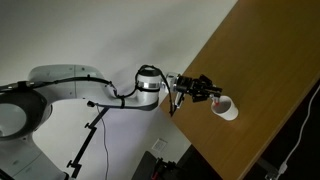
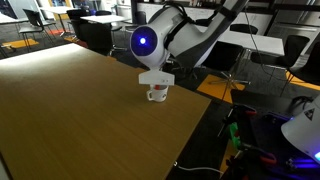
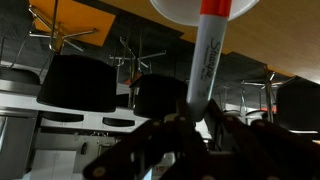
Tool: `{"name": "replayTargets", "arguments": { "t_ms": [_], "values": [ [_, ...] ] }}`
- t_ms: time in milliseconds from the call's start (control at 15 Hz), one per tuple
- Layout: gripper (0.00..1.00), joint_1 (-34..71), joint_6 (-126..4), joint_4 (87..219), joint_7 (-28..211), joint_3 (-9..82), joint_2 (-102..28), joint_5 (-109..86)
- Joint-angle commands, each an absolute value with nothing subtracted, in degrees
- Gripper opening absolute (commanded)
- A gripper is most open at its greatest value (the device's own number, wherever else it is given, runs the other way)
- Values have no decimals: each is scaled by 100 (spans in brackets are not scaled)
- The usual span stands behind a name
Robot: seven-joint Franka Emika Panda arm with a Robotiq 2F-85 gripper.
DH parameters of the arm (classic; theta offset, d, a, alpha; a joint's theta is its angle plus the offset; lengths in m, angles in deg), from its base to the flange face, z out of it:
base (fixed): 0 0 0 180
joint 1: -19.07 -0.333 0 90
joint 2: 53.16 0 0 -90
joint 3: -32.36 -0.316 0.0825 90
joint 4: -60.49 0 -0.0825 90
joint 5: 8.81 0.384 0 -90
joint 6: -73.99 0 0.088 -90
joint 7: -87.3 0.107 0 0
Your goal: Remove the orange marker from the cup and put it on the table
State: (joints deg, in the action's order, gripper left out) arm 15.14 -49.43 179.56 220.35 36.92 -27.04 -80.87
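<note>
Arm links are reaching in from the left of an exterior view, and the gripper is hanging just beside the cup, which is standing upright near the edge of the table. To the right of it, plain brown wood is stretching away. In the exterior view from across the tabletop, the table is filling the left side. The cup is sitting close to its right-hand edge, and the gripper is hovering directly over it, so near that the two are almost merging.

In the wrist view, the dark fingers are crowding the lower middle, and the gripper is looking pressed onto the lower end of the orange marker. The pale barrel is running up from that pinch. Its orange end is overlapping the white rim of the cup at the top. Whether that end is fully clear of the mouth is hard to tell. In both exterior views the marker's orange end can be made out at the cup's mouth.

Withdrawal from the cup seems to be the step in hand, with the grasp apparently made and the placing not yet done. The next move is probably calling for a straight pull along the cup's axis until the orange end clears the rim. A sideways drag could be tipping the cup toward the nearby edge. After that comes a carry over open wood, a lowering and a release.
</note>
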Motion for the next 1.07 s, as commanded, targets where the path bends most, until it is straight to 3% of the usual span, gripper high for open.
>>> {"name": "replayTargets", "arguments": {
  "t_ms": [0, 467, 1000],
  "values": [
    [6, 1477, -4597, 18506, 22278, 3545, -3441, -8272],
    [6, 1624, -5208, 18771, 22176, 3315, -4057, -8314],
    [6, 1557, -6572, 18490, 21555, 2995, -3735, -8422]
  ]
}}
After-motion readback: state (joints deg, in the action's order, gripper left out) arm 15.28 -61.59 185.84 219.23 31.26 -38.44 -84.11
